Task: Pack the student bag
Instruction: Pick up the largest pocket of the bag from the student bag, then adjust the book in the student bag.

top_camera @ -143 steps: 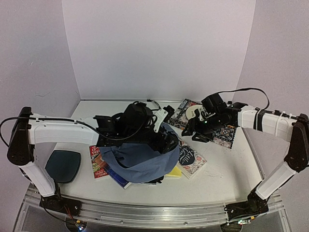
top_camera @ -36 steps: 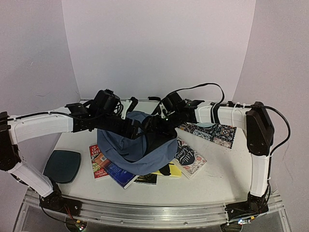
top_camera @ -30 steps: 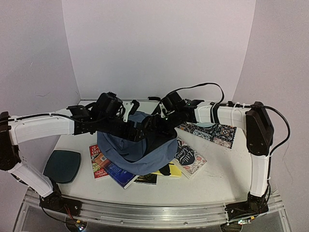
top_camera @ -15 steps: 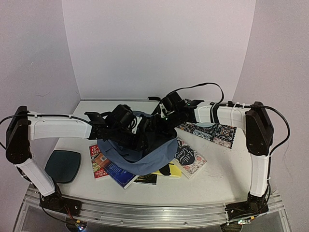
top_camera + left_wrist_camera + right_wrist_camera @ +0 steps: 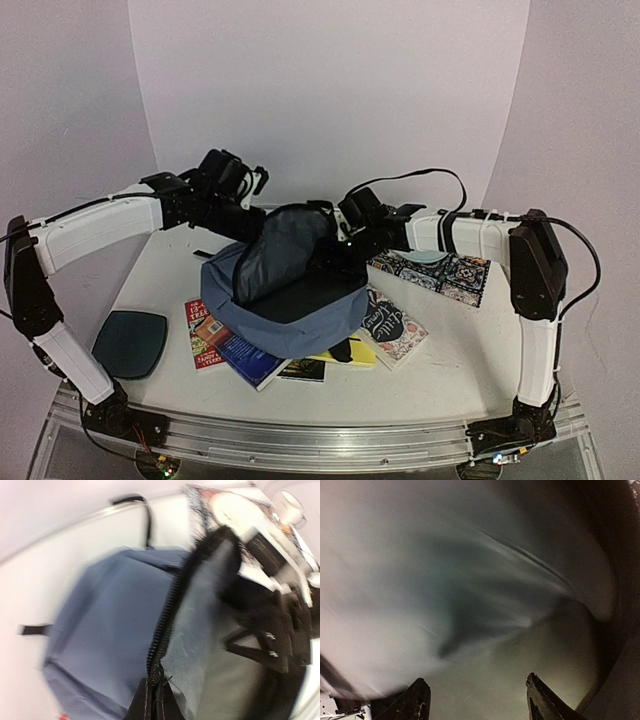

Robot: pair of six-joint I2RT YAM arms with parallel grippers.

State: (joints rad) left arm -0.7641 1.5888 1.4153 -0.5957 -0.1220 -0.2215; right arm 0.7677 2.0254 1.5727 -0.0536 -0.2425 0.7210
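Slate-blue student bag [image 5: 285,322] gapes wide; left claw [image 5: 152,690] pinches its zipper rim, right claw [image 5: 476,682] spread inside

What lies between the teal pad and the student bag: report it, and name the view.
A red-covered book lies flat on the table between the dark teal pad and the student bag, partly covered by the bag. The top external view shows it.

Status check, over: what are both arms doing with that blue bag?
Left gripper shut on bag rim, flap held up. Right gripper open inside bag. Books underneath.
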